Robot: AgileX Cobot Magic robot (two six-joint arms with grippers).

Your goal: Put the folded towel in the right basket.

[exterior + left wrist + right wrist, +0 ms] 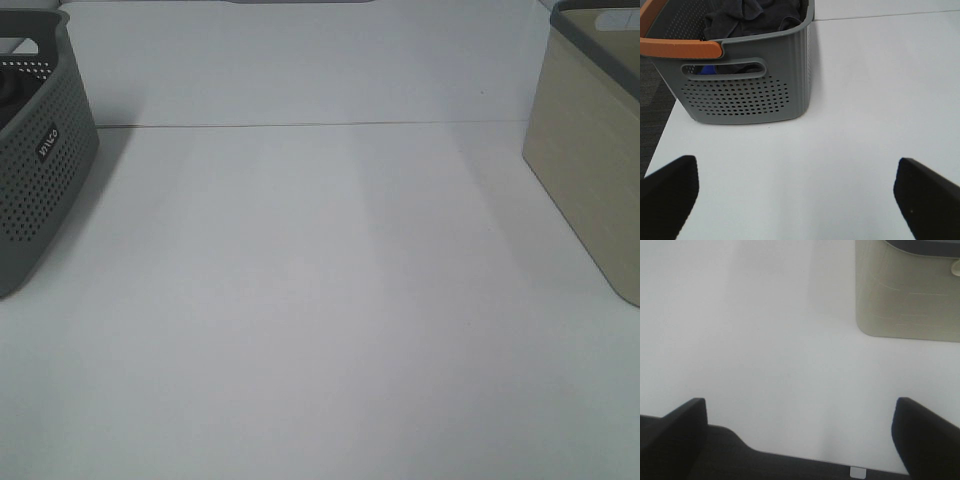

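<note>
No folded towel shows on the table. A beige right basket stands at the right edge; its corner also shows in the right wrist view. A grey perforated left basket with an orange handle stands at the left and holds crumpled dark grey cloth. I cannot tell whether that cloth is the towel. My left gripper is open and empty over the table in front of the grey basket. My right gripper is open and empty, some way from the beige basket. Neither gripper shows in the exterior view.
The white table runs between the two baskets, with a seam line across the back. The table's edge and dark floor lie beside the grey basket. Another table edge lies under the right gripper.
</note>
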